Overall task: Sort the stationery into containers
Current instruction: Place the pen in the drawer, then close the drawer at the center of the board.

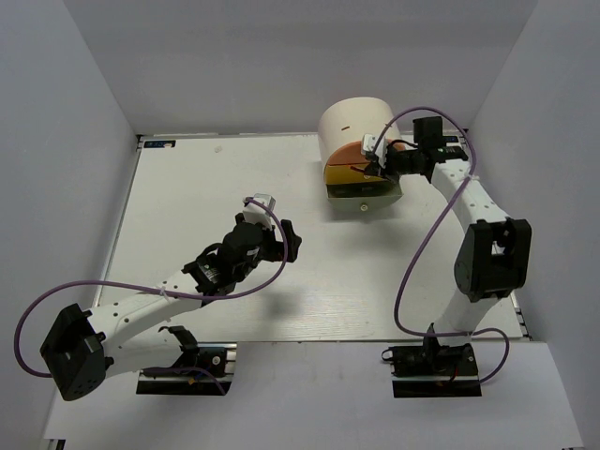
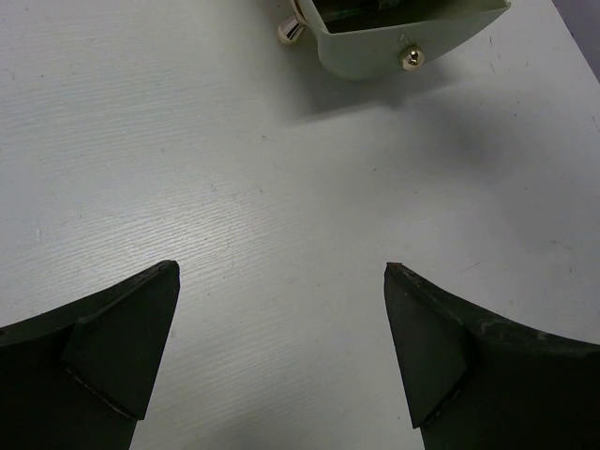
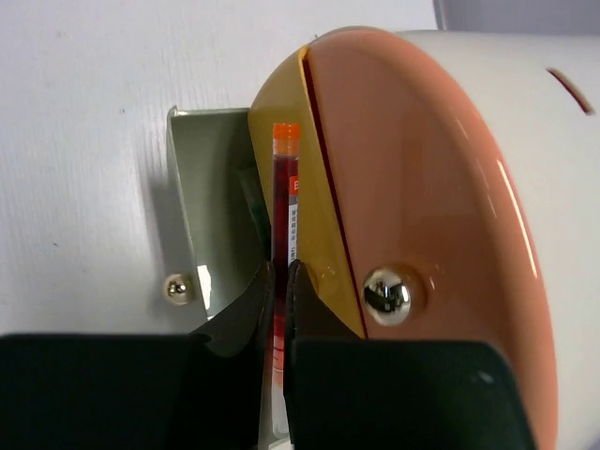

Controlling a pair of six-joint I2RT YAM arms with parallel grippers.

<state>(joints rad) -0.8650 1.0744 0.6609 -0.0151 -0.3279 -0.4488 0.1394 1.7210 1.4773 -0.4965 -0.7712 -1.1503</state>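
Red pen (image 3: 284, 187): pinched in right gripper (image 3: 279, 281) — fingers narrow on its barrel, long axis running straight out past the tips.
Place: over the unit's (image 1: 356, 122) yellow drawer (image 3: 323, 253), just beside the orange front (image 3: 422, 169).
Left gripper (image 2: 281, 272): wide, empty — well apart from the unit.
Nearer arm: right.

The flat white desk (image 1: 234, 187) has thin lines across its top. A round cream plastic drawer box (image 1: 352, 122) stands on it, far back on the right side
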